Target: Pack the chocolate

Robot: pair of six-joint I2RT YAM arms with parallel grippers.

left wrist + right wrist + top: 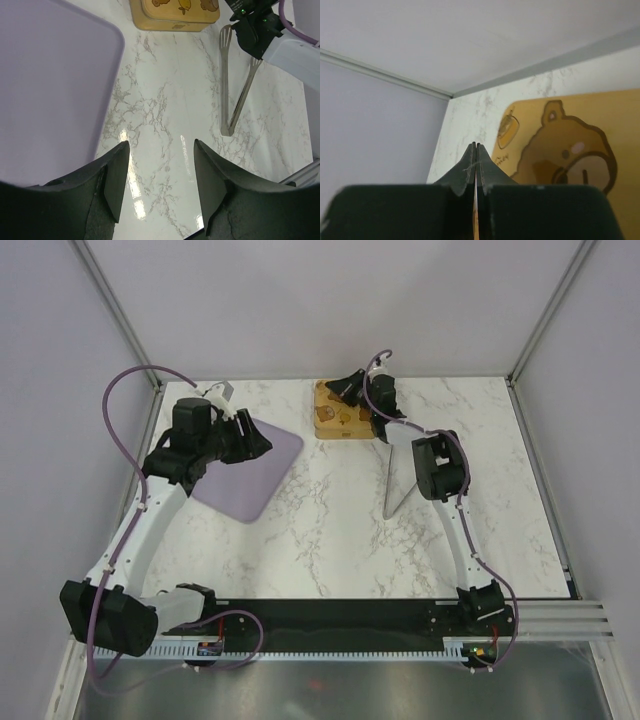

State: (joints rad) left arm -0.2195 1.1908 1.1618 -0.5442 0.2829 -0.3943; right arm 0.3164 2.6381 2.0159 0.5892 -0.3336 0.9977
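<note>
Released left end effector [160, 145] hovers beside the edge of a flat lilac board [50, 75]; clenched right end effector [476, 147] overhangs a square gold tin [332, 422] at the bench's [330, 530] 12 o'clock.

Left tool [160, 145] fingers spread apart, right tool [476, 146] fingers pressed together, both arms reaching forward

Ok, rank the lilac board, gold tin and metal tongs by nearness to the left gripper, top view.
1. Lilac board, right at the left gripper, table's left.
2. Gold tin, far edge, to its right.
3. Metal tongs, farther right, mid-table.
</note>
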